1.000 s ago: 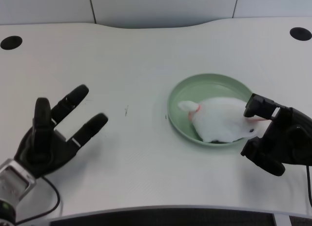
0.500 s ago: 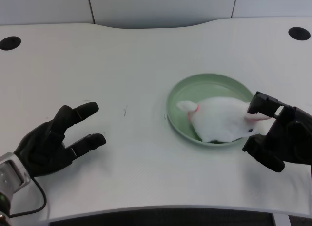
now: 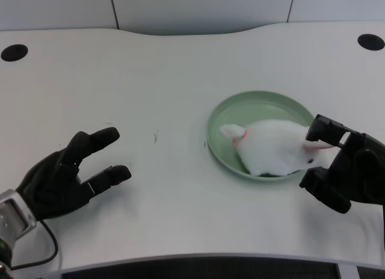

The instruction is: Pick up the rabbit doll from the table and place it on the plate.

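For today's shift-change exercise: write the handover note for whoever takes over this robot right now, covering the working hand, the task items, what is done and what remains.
Left hand: holds nothing, fingers apart, over the table's left side, well clear of the plate.
Rabbit doll: lying in the green plate, its head toward the plate's right rim.
Done: doll is on the plate.
Left: nothing but confirming that the doll sits steady.

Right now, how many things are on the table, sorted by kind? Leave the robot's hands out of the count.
Plate: 1, pale green.
Rabbit doll: 1, white, lying in the plate.
Total: 2.
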Motion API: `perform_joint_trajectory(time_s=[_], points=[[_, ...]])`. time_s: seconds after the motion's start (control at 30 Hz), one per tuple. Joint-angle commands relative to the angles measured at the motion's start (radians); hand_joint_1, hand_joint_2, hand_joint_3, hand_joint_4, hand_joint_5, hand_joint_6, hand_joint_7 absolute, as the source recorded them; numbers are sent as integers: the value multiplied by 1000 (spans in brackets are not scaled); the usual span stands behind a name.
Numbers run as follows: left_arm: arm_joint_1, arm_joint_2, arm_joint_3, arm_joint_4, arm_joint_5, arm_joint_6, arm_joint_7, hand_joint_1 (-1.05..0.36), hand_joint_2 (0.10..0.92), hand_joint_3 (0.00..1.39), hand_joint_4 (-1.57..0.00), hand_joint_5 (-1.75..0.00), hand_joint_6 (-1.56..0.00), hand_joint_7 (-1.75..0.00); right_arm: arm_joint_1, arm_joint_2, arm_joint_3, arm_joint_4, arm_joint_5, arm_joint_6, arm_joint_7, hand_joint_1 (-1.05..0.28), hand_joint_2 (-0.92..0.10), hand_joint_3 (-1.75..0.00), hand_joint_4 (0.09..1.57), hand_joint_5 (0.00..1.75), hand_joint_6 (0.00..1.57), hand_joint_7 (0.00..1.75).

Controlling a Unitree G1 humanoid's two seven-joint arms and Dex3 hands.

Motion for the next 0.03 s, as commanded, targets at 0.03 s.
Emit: perform_joint_trajectory(time_s=[0.03], points=[[-5,18,13,11,-9,-5,-24,-679,921,401,-349,-1383,-427,-961,1,-12,-5,-1,-6,-14,-7,-779,-921,-91,971,1703,781,1412]])
